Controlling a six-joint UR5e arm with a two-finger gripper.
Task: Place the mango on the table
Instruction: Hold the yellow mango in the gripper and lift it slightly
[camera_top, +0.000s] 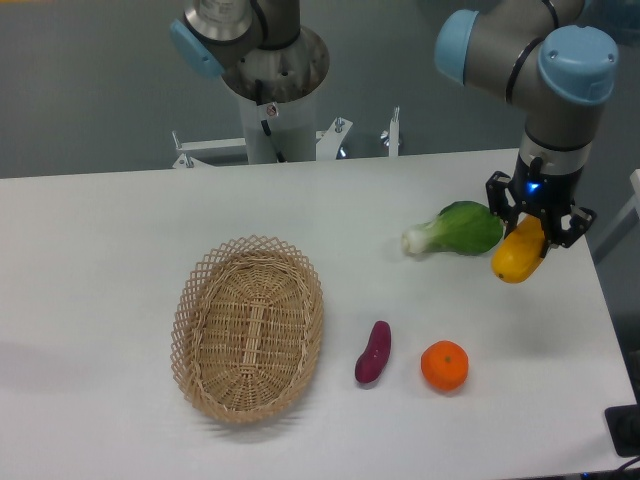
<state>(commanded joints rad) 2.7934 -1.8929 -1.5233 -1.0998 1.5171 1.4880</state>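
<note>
Across the lower two thirds of the frame spreads the white table, with the wicker basket empty at lower left. At right, the gripper pinches the mango by its upper end, its lower tip hanging tilted beside the green vegetable. That tip is well clear of the tabletop, so the job is not yet done: lowering and letting go remain. The mango is smooth, yellow-orange, elongated. An orange and purple sweet potato lie lower centre.
</note>
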